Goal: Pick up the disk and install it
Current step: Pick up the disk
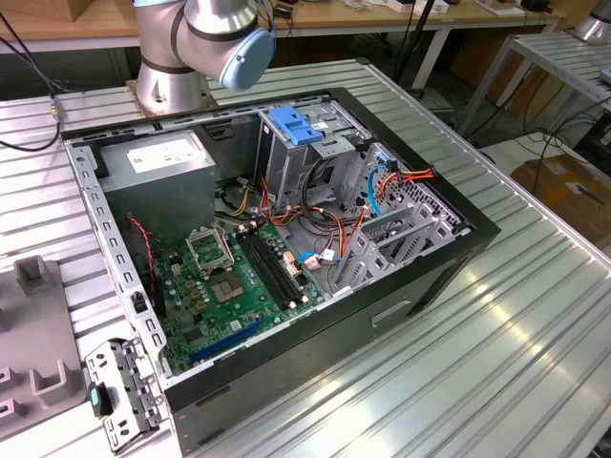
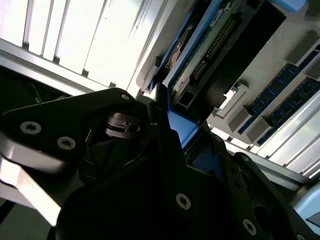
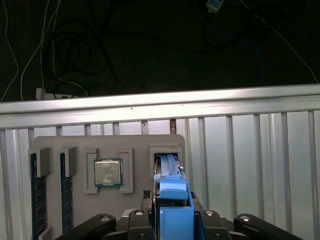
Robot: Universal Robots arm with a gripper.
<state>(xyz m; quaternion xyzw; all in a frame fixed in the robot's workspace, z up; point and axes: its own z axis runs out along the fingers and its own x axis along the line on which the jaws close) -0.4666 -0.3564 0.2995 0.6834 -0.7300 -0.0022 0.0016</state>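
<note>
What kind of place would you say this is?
Probably a robotics lab set up for computer assembly: an open computer case on a ribbed aluminium table, a robot arm mounted beside it, and workbenches behind.

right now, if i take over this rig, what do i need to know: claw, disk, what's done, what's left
The claw is down at the disk, straddling its upper end. It has closed on it.
The disk stands on edge in its slot in the grey tray, next to the processor and memory sticks.
Done: nothing beyond the claw having gripped the disk.
Left: the disk is not yet lifted out, nor installed in the open computer case.
</note>
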